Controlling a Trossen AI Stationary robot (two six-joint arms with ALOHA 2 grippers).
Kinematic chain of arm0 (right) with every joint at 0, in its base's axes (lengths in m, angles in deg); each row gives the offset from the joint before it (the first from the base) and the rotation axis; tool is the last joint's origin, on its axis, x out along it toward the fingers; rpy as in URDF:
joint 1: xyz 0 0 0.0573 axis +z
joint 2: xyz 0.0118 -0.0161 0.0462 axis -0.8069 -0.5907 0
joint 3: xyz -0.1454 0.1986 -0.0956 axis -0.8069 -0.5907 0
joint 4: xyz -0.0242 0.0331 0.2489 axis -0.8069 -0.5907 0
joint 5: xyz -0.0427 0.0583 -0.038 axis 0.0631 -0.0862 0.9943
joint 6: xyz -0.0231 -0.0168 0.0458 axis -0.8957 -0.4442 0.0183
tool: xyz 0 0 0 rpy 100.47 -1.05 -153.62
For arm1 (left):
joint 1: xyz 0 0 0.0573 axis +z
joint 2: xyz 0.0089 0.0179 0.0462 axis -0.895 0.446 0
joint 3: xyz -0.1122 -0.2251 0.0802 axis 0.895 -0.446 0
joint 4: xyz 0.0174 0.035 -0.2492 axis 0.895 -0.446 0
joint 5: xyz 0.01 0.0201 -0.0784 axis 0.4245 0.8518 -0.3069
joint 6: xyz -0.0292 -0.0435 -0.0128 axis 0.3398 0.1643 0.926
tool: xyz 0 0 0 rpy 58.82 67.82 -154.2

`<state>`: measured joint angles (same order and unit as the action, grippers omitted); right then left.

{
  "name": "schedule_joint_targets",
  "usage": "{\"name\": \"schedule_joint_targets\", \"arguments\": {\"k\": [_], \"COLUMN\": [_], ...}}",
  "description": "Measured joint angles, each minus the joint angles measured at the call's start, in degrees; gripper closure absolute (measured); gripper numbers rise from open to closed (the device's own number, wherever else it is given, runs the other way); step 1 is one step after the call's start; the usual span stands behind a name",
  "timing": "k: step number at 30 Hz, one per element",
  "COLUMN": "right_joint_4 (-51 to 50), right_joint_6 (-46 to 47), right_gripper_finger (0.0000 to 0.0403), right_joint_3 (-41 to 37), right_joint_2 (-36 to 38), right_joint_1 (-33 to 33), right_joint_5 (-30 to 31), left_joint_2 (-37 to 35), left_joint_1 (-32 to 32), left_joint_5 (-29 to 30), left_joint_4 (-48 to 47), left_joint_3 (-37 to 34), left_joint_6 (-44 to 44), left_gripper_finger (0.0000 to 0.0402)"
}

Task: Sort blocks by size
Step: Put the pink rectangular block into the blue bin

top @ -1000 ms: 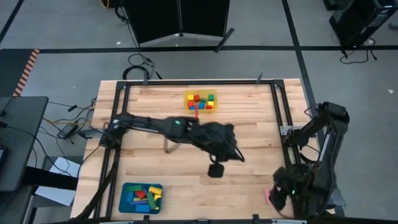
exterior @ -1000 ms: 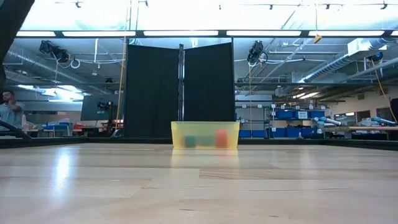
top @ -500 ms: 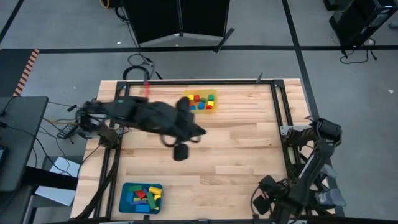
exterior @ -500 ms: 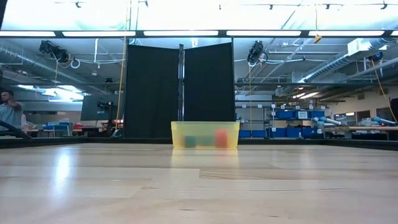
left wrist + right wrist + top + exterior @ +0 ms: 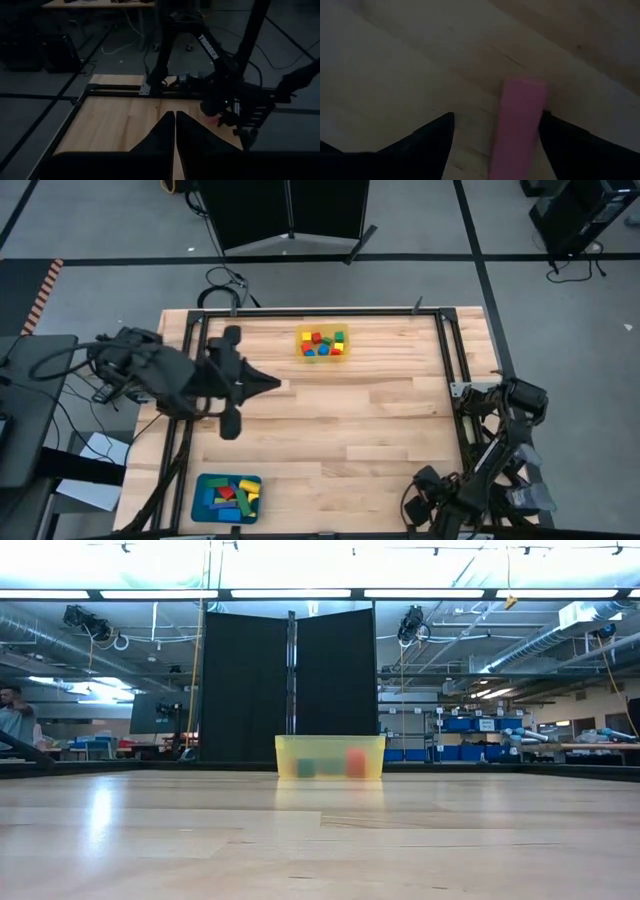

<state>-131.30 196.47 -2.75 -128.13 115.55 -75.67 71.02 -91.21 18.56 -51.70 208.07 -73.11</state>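
High view: we see the pale wooden desk [image 5: 330, 430] with a translucent yellow square tray [image 5: 322, 343] near its far edge, holding small red, yellow, green and blue painted cubes [image 5: 320, 341]. At the near left corner sits a teal rounded tray [image 5: 227, 497] with longer painted wooden bars [image 5: 226, 494]. We judge this as small pieces far, long pieces near.
Left arm: the left gripper [image 5: 268, 384] hangs over the left side of the desk, clear of both trays, carrying nothing.
Right arm: folded low at the near right corner; its gripper [image 5: 428, 492] is down by the desk edge.
Low view: only the yellow tray shows, with a green and an orange-red cube dim through its wall; no arm in sight.
Left wrist view: the two dark fingers [image 5: 165, 132] lie pressed together, jaws shut on nothing, looking across bare desk toward the right arm [image 5: 225, 95].
Right wrist view: jaws wide, one finger [image 5: 432, 137] each side of a pink wooden bar [image 5: 517, 125] lying flat on the desk. We judge it straddled for a pick, teal tray its likely home.
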Motion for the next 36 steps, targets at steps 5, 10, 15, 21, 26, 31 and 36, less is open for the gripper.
{"name": "schedule_joint_targets", "arguments": {"k": [5, 10, 15, 21, 26, 31, 36], "right_joint_4": [-0.7, -1.6, -1.3, -0.1, 3.2, 15.8, 31.9], "right_joint_6": [-0.4, -1.6, -2.8, -12.3, -29.2, -50.9, -65.7], "right_gripper_finger": [0.0159, 0.0247, 0.0289, 0.0289, 0.0289, 0.0289, 0.0289], "right_joint_3": [-0.5, -0.6, -0.6, 2.1, 5.8, 10.4, 11.4], "right_joint_2": [1.0, 1.2, 1.3, 3.4, 6.2, 6.5, 6.5], "right_joint_1": [0.6, 1.1, 1.3, -1.5, -8.5, -19.4, -29.7], "right_joint_5": [0.7, 0.8, 1.0, 8.0, 13.4, 14.8, 14.5], "left_joint_2": [-0.3, -0.4, -0.4, -0.4, -0.6, -2.1, -4.0], "left_joint_1": [-4.4, -7.6, -10.6, -13.3, -15.9, -21.4, -27.5], "left_joint_5": [3.8, 5.1, 5.2, 5.2, 7.9, 13.8, 24.2], "left_joint_4": [-0.2, 0.0, 1.2, 6.1, 12.5, 15.8, 15.6], "left_joint_3": [0.0, 0.0, 0.0, 0.0, 0.0, 0.0, 0.0], "left_joint_6": [1.7, 3.7, 5.5, 3.9, 1.7, -0.7, -0.9], "left_gripper_finger": [0.0376, 0.0376, 0.0376, 0.0376, 0.0376, 0.0376, 0.0376]}}
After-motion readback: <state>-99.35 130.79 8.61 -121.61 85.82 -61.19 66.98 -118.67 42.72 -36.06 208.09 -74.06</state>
